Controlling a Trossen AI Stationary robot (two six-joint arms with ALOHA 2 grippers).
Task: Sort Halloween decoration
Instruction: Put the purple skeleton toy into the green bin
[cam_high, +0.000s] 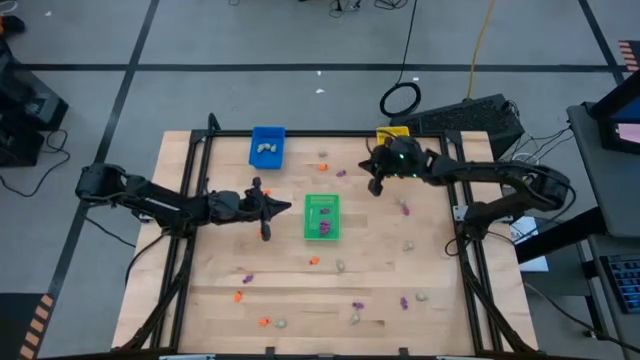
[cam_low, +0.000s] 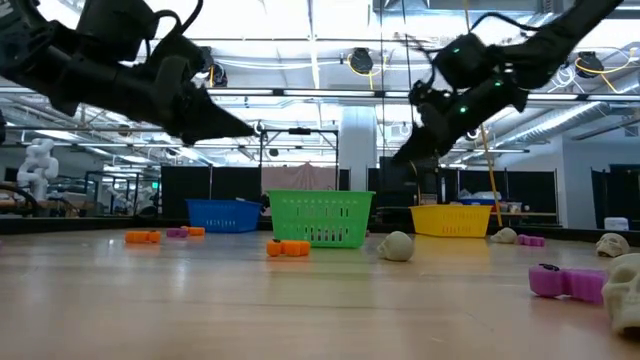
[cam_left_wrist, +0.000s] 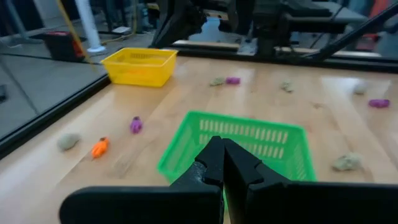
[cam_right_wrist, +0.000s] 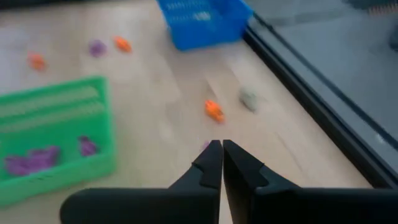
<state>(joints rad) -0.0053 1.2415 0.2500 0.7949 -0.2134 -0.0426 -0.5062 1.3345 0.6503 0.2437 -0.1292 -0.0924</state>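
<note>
The left gripper (cam_high: 281, 207) hangs above the wooden table (cam_high: 220, 270) just beside the green tray (cam_high: 322, 217), on that tray's left in the high view, its two dark fingers (cam_left_wrist: 211, 163) pressed together with nothing between them. The right gripper (cam_high: 377, 186) hovers over the far right part of the table, near the yellow tray (cam_high: 392, 133), and its fingers (cam_right_wrist: 210, 163) are likewise pressed together and empty. The Halloween decoration lies scattered across the table as tiny orange, purple and pale trinkets: an orange piece (cam_high: 313, 261) and a pale piece (cam_high: 341, 266) sit just in front of the green tray, a purple piece (cam_high: 404, 209) and a pale piece (cam_high: 408, 245) lie to its right, and a loose row of all three colours runs along the near edge, among them an orange one (cam_high: 238, 296) and a purple one (cam_high: 403, 301). Several purple pieces (cam_right_wrist: 31, 159) already rest inside the green tray, and pale pieces (cam_high: 266, 150) sit in the blue tray (cam_high: 267, 135) at the far side. In the right wrist view an orange trinket (cam_right_wrist: 214, 111) and a pale trinket (cam_right_wrist: 249, 98) lie close together on bare wood beyond the fingertips.
</note>
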